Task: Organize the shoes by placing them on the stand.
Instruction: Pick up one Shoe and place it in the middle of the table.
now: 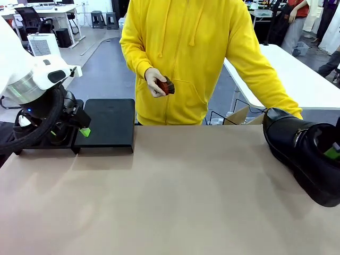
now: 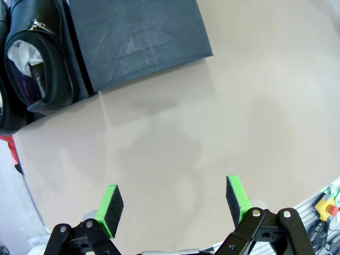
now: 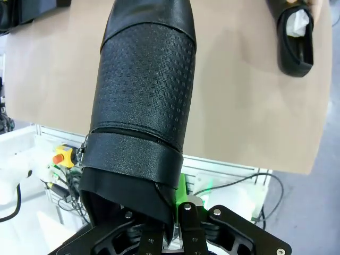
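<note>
A black shoe (image 1: 303, 146) hangs at the table's right edge, and my right gripper (image 3: 178, 210) is shut on its heel rim (image 3: 133, 159), toe pointing away. Another black shoe (image 3: 295, 40), stuffed with white paper, lies on the table beyond it. The stand (image 1: 109, 125) sits at the far left. My left gripper (image 1: 81, 130) hovers at its near left corner, open with nothing between its pads (image 2: 174, 203). In the left wrist view one platform (image 2: 138, 37) is bare, and a paper-stuffed shoe (image 2: 40, 64) stands beside it.
A person in a yellow hoodie stands at the far side and holds a small reddish-brown object (image 1: 166, 86) in one hand. The tan tabletop (image 1: 175, 196) stretches between the stand and the held shoe. A cardboard box edge (image 1: 241, 114) shows behind the table.
</note>
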Available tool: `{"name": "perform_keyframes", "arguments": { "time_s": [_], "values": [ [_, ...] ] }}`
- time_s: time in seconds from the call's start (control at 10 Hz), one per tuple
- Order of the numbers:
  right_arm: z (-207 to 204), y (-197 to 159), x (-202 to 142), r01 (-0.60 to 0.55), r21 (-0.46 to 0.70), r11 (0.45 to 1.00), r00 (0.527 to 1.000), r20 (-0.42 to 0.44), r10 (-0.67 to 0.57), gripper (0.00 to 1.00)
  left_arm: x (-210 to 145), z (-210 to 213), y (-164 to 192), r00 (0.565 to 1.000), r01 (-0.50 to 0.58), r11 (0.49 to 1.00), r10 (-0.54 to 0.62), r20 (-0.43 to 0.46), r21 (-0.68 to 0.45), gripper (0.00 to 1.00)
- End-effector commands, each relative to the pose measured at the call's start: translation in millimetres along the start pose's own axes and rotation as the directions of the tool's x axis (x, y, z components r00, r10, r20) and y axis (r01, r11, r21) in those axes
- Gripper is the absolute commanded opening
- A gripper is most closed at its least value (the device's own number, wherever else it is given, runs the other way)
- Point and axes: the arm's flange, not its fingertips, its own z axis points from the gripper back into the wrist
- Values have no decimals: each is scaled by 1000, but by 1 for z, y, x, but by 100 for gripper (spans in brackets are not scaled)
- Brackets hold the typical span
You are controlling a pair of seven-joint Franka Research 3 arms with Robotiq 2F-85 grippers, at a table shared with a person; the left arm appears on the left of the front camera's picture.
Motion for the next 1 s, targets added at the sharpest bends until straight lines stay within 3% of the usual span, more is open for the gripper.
{"name": "perform_keyframes", "arguments": {
  "time_s": [0.0,0.3,0.6,0.8,0.9],
  "values": [
    [0,0,0,1,1,1000,1000,0,-1,0,0,0,0,1000,-15,1000,15,9,-2,100],
    [-6,55,-4,21,-37,999,998,66,-18,0,0,0,0,1000,-15,1000,15,9,-2,100],
    [-33,134,-10,95,-106,990,988,133,-80,0,0,0,0,1000,-15,1000,15,9,-2,100],
    [-92,188,2,90,-155,984,988,138,-69,0,0,0,0,1000,-15,1000,15,9,-2,100],
    [-133,208,13,10,-141,990,993,115,6,0,0,0,0,1000,-15,1000,15,9,-2,100]
  ]
}}
